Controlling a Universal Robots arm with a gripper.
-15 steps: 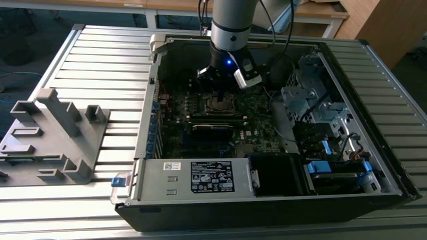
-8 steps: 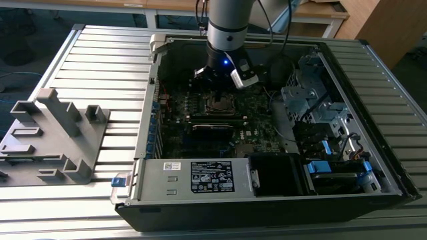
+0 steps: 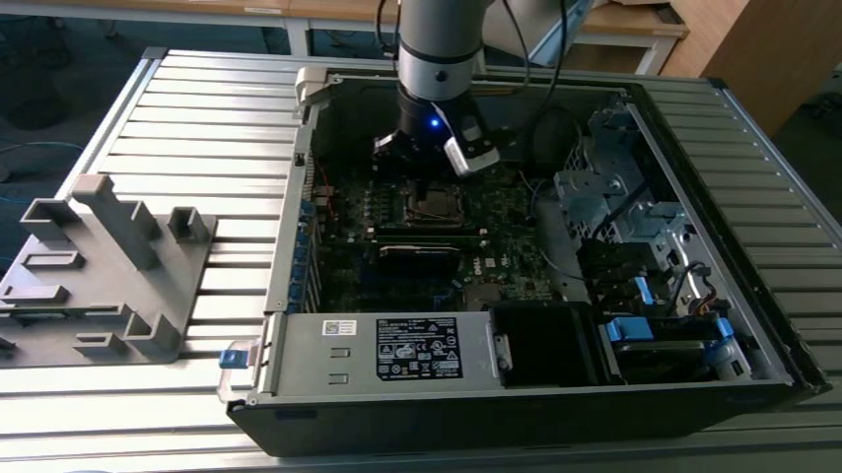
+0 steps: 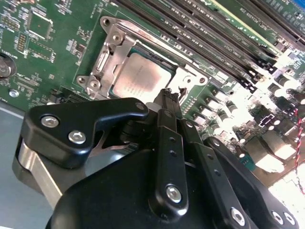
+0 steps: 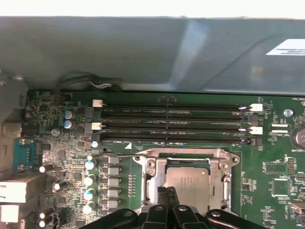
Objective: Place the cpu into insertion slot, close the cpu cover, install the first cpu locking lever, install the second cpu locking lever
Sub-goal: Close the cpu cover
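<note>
Looking in both wrist views, we see the gripper [image 4: 167, 95] with fingers pressed together on nothing, tips over the edge of the cpu cover [image 4: 108, 51]. The cpu [image 5: 188, 183] lies in the insertion slot [image 5: 164, 167], framed by the lowered cover, mid circuit board [image 5: 276, 191], beside the long memory slots [image 5: 171, 114].

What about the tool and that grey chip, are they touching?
Cannot tell. In the second wrist view the tool overlaps the edge of the cpu, showing neither contact nor gap.
</note>
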